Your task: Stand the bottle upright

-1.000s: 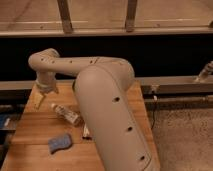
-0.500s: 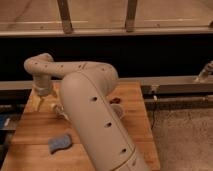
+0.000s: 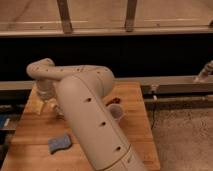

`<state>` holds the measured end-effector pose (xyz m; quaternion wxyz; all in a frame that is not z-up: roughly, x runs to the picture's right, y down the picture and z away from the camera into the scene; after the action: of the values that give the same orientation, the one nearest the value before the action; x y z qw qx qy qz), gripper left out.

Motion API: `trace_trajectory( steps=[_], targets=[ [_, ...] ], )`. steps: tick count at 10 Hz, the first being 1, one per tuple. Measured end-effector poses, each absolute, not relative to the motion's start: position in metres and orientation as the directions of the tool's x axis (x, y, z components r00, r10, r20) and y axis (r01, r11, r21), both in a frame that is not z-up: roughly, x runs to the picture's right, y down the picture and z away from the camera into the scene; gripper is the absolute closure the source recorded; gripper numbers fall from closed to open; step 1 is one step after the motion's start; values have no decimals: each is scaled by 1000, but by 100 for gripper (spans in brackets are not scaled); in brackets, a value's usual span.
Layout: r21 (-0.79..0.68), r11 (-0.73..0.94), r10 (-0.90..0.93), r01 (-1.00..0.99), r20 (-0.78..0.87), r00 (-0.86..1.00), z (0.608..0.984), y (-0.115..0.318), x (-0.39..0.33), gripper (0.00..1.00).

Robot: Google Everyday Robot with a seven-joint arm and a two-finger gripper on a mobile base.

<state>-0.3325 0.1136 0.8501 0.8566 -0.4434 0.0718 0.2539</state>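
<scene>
My gripper (image 3: pixel 45 103) hangs low over the left part of the wooden table (image 3: pixel 30 137), below the arm's wrist (image 3: pixel 44 75). The bottle is almost wholly hidden behind my big beige arm (image 3: pixel 87 120). Only a small pale bit of it (image 3: pixel 58 110) shows just right of the gripper, lying low on the table. I cannot tell whether the gripper touches it.
A translucent plastic cup (image 3: pixel 116 111) stands right of the arm, with a flat dark bar with red (image 3: pixel 113 101) just behind it. A blue sponge (image 3: pixel 60 143) lies at the front left. A dark rail and wall run behind the table.
The arm has swung further across the view and now covers the bottle. The gripper stays at the left of the table, slightly lower.
</scene>
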Motion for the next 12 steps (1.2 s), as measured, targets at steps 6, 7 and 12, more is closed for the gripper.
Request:
trace_trajectory(
  steps=[6, 7, 12],
  targets=[
    [-699, 507, 356, -505, -364, 861, 859, 111, -330, 20],
    [-694, 511, 357, -507, -365, 860, 862, 109, -328, 20],
    [-697, 515, 379, -500, -338, 861, 877, 107, -326, 20]
  ],
)
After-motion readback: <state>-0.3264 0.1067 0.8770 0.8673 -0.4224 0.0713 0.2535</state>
